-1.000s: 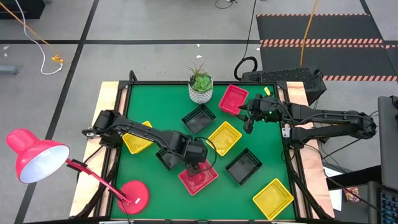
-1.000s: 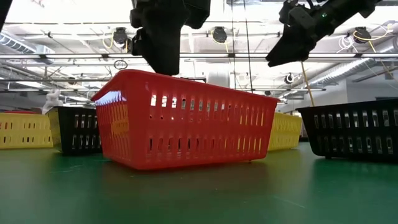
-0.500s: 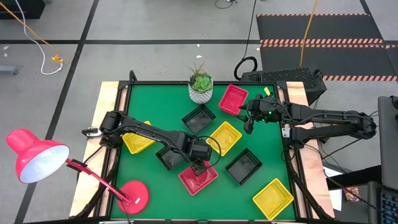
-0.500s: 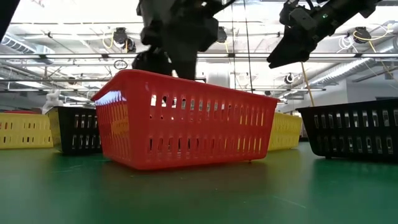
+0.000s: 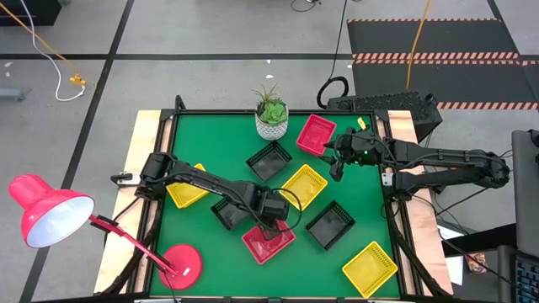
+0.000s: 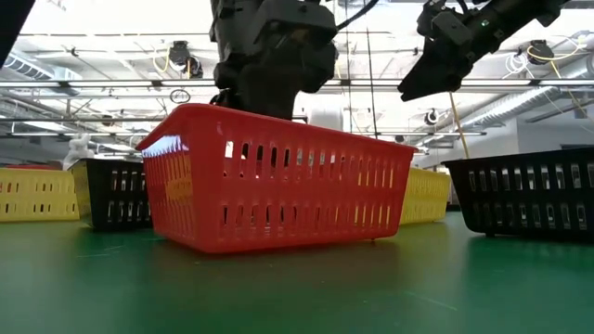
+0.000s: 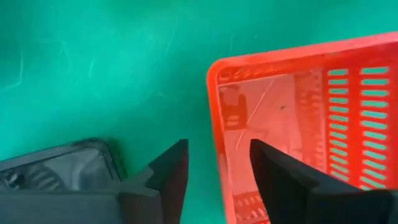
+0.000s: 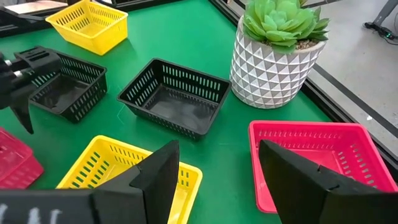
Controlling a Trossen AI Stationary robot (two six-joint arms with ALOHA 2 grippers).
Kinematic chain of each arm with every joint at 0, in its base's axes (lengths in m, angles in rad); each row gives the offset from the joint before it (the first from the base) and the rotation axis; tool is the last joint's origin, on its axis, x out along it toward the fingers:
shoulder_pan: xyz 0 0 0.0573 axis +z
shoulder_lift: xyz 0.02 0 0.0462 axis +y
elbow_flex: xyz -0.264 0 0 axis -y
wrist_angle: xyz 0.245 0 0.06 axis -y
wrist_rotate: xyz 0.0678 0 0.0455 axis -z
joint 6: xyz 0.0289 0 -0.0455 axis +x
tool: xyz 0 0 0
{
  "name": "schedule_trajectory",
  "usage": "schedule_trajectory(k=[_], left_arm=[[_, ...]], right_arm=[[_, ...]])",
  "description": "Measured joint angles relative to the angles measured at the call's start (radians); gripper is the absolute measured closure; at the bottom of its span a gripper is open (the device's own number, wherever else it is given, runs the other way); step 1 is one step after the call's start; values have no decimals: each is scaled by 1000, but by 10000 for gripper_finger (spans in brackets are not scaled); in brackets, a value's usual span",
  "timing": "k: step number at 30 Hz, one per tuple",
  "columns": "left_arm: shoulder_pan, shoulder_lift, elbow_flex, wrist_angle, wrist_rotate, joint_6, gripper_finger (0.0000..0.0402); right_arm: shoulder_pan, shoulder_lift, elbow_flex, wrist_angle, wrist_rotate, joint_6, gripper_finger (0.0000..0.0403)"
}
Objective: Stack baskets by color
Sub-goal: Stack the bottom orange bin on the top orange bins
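- Where the green table (image 5: 202,139) comes nearest the front edge, a yellow basket (image 5: 370,268) sits at the front right corner, and a red lamp base (image 5: 179,264) stands on it at the front left corner.
- Just behind, near the middle front, lies a red basket (image 5: 268,243); the low view shows it large, flat on the mat.
- Over that red basket's rim is the left gripper (image 5: 271,225). Its fingers (image 7: 169,171) stand apart with the rim between them: one is outside over the mat, the other over the inside. They are not pressing on the wall.
- Beside it to the left, a black basket (image 5: 227,212) lies under the left arm; a second black basket (image 5: 329,225) lies to the red one's right.
- Farther left, by the table's edge, is a yellow basket (image 5: 187,190) partly under the arm.
- At mid-table sits another yellow basket (image 5: 304,186), with a third black basket (image 5: 269,160) behind it.
- Farther back on the right, the right gripper (image 5: 338,169) hangs above the table, its fingers (image 8: 155,174) apart and holding nothing.
- At the back lie a second red basket (image 5: 316,134) and a white plant pot (image 5: 271,123) to its left.
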Motion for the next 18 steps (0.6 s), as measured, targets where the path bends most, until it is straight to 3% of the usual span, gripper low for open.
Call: schedule_trajectory(k=[10,18], left_arm=[[19,12,0,27,47,91,382],[42,-4,-1,79,101,114,390]], right_arm=[[0,0,0,-17,-2,-23,187],[0,0,0,-27,-2,-24,187]])
